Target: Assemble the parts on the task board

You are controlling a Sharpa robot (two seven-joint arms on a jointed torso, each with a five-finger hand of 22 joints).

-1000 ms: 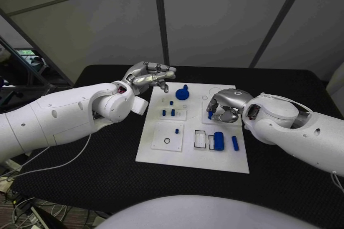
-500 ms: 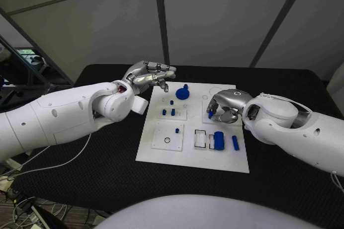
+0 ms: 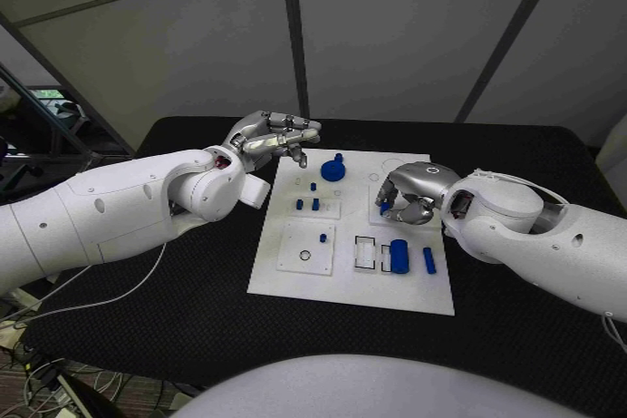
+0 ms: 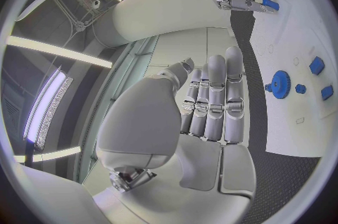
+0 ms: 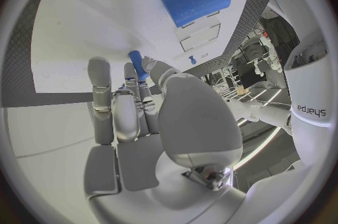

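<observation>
The white task board (image 3: 342, 277) lies mid-table. My right hand (image 3: 408, 196) hovers over the board's right side and pinches a small blue peg (image 3: 384, 208) between thumb and fingers; the peg (image 5: 138, 65) points at the board. My left hand (image 3: 272, 137) hangs above the board's far left corner, fingers stretched side by side (image 4: 211, 100), holding nothing. A blue gear (image 3: 332, 171) stands near the board's far edge, with small blue pegs (image 3: 306, 204) nearer. A blue cylinder (image 3: 400, 256) and a blue bar (image 3: 429, 260) lie near the board's right front.
A black ring (image 3: 304, 257) sits on a raised white square at the board's left front. White slots (image 3: 366, 253) lie beside the cylinder. Black tabletop (image 3: 196, 291) surrounds the board on all sides.
The right hand with its peg has shifted very slightly away from me. The left arm has not moved.
</observation>
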